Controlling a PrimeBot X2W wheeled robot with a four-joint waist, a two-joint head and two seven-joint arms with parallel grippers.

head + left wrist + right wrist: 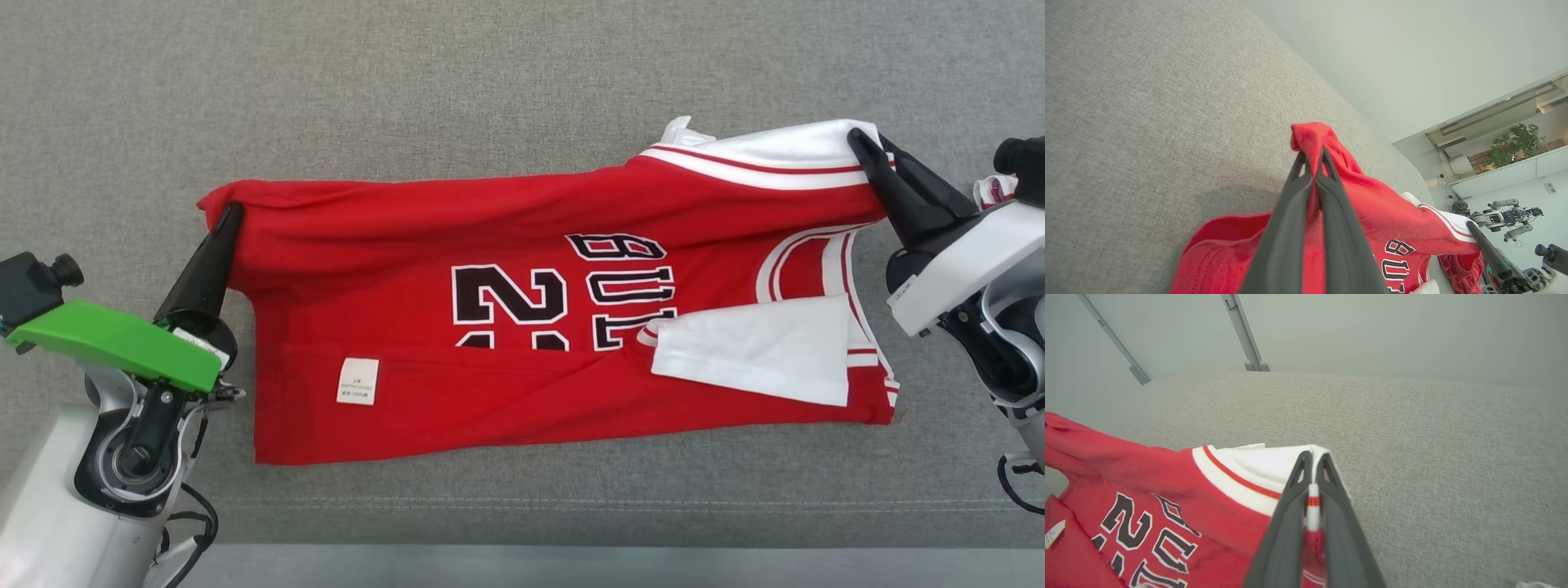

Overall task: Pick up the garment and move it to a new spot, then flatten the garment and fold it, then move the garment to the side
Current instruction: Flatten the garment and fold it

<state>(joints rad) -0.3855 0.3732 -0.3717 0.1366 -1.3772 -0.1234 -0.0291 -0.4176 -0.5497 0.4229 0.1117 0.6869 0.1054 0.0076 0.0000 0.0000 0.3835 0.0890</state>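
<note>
So the big grey fabric surface point(522, 82) sits under the jersey, and the red basketball jersey point(522, 204) is laid out sideways across the middle of it: hem end toward my left, shoulders toward my right. It looks moved and mostly flattened already, so I'd call those steps done.

My left gripper point(231, 214) is at the jersey's far hem corner, fingers pinched together on a bunched bit of red cloth. My right gripper point(869, 147) is at the jersey's far shoulder corner, clamped on the white-and-red trim. Between them the jersey's far edge is raised a bit off the surface.

A white sleeve point(759, 347) lies flopped across the jersey's near right part. The black number print point(510, 298) is cut off along its near side by a red layer lying over it, and a small white label point(357, 380) shows on that layer, so my guess is the near half is already folded in.

Still left, as I read it: bring this far edge over, tidy the fold, then shift the jersey aside.
</note>
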